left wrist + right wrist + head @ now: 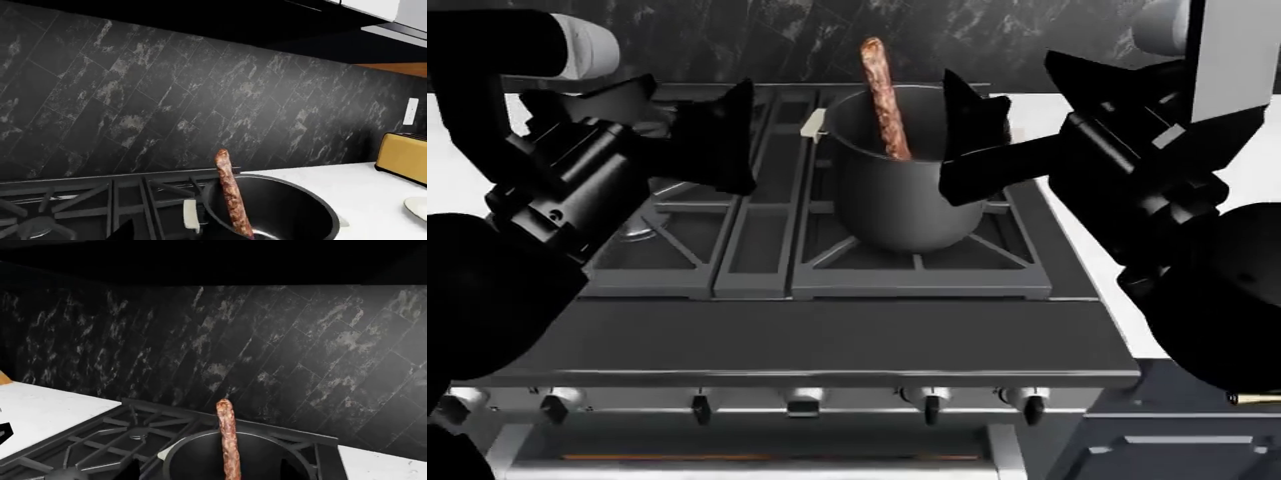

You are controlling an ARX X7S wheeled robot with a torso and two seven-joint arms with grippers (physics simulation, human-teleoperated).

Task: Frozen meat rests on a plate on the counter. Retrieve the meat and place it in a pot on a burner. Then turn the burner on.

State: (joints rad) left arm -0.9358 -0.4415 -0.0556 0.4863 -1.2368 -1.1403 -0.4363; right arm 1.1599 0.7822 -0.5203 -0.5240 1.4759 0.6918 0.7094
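Note:
The meat (884,98) stands nearly upright inside the grey pot (894,205), its top end poking above the rim; nothing holds it. It also shows as the meat (233,197) in the pot (293,210), and as the meat (229,447) in the pot (193,460). The pot sits on the back right grate (868,262), which hides its burner. My left gripper (745,140) hangs open just left of the pot. My right gripper (950,135) hangs open at the pot's right side. A sliver of the plate (417,207) lies on the white counter (360,190).
A yellow toaster (403,157) stands on the counter by a wall outlet (411,111). Several knobs (932,403) line the stove front. The dark tiled backsplash (267,355) rises behind the stove. Another burner (32,227) lies under the neighbouring grate.

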